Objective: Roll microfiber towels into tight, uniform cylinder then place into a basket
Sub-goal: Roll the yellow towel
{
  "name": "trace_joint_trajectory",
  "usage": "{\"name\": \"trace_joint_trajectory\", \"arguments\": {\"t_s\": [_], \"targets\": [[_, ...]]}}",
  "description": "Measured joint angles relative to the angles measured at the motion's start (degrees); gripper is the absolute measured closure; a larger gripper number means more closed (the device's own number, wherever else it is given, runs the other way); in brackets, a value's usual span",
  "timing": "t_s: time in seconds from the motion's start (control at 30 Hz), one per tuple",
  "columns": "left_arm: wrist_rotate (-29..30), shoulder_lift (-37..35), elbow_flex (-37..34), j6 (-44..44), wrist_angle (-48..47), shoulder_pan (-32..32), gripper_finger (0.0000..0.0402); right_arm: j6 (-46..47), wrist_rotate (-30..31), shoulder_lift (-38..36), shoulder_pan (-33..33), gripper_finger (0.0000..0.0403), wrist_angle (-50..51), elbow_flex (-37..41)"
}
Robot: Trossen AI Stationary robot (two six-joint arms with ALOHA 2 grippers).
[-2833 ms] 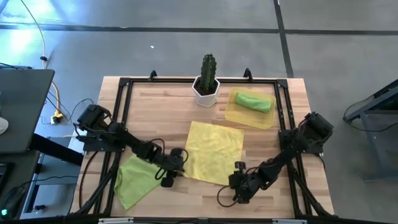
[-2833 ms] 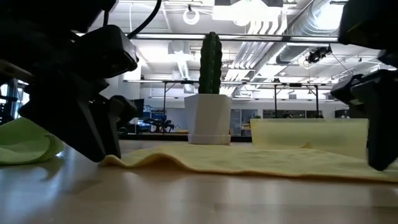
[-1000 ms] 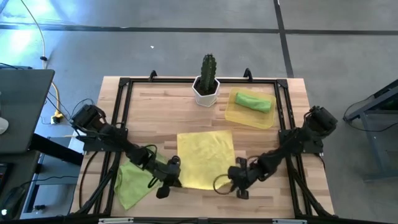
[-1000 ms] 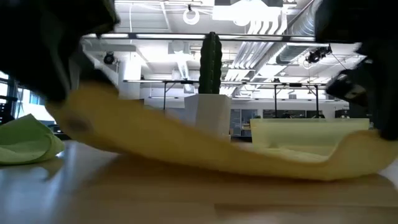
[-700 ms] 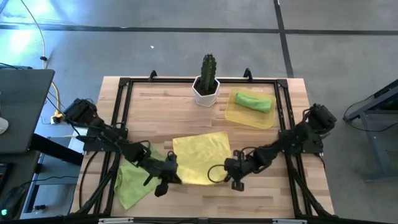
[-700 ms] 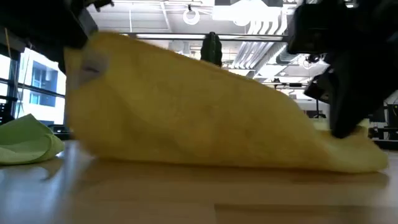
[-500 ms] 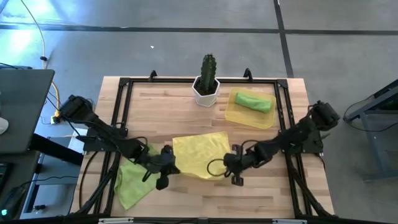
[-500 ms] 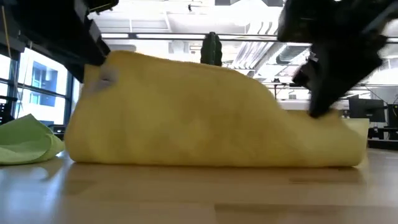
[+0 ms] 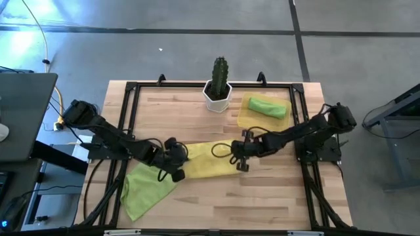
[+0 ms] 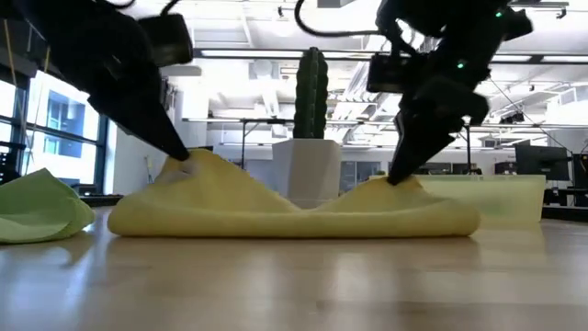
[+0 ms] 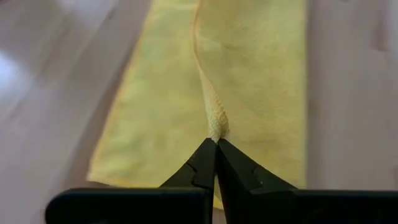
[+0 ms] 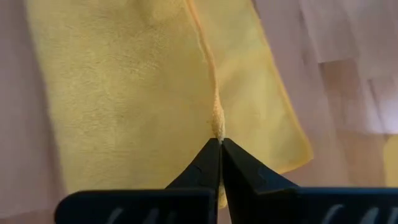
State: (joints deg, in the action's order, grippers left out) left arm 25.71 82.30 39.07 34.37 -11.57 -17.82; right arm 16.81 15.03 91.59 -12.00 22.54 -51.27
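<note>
bright yellow microfiber towel (image 9: 205, 162) lies folded into a long band across the middle of the light wooden table (image 9: 197, 111), ends pinched up into two peaks with a sag between them in the low view; left gripper (image 9: 177, 155) clenched on the towel's edge at the left end, fingers pressed together on a raised ridge of cloth in its wrist view; right gripper (image 9: 237, 152) clenched on the same edge at the right end; loose lime-green microfiber towel (image 9: 146, 190) crumpled at the near left of the table, just beside the yellow one; second lime-green towel, rolled (image 9: 268, 107), sits inside the shallow pale yellow-orange square basket (image 9: 248, 119) at the far right; green cactus in white hexagonal pot (image 9: 218, 86) at the far edge, just left of the basket
</note>
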Motion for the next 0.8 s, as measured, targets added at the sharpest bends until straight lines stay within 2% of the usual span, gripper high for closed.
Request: {"name": "trace_joint_trajectory", "arguments": {"t_s": [0.33,0.53,0.8], "targets": [[1.1,0.0,0.0,-1.8,-3.3,5.3,0.0399,-3.3,0.2,2.2,5.7,0.0402,-0.6,0.0],[1.1,0.0,0.0,-2.1,-4.2,7.5,0.0399,-5.3,2.0,2.4,7.4,0.0402,0.1,0.0],[1.1,0.8,0.0,-2.1,-4.3,9.3,0.0399,-6.8,1.4,2.4,8.3,0.0400,-0.1,0.0]]}}
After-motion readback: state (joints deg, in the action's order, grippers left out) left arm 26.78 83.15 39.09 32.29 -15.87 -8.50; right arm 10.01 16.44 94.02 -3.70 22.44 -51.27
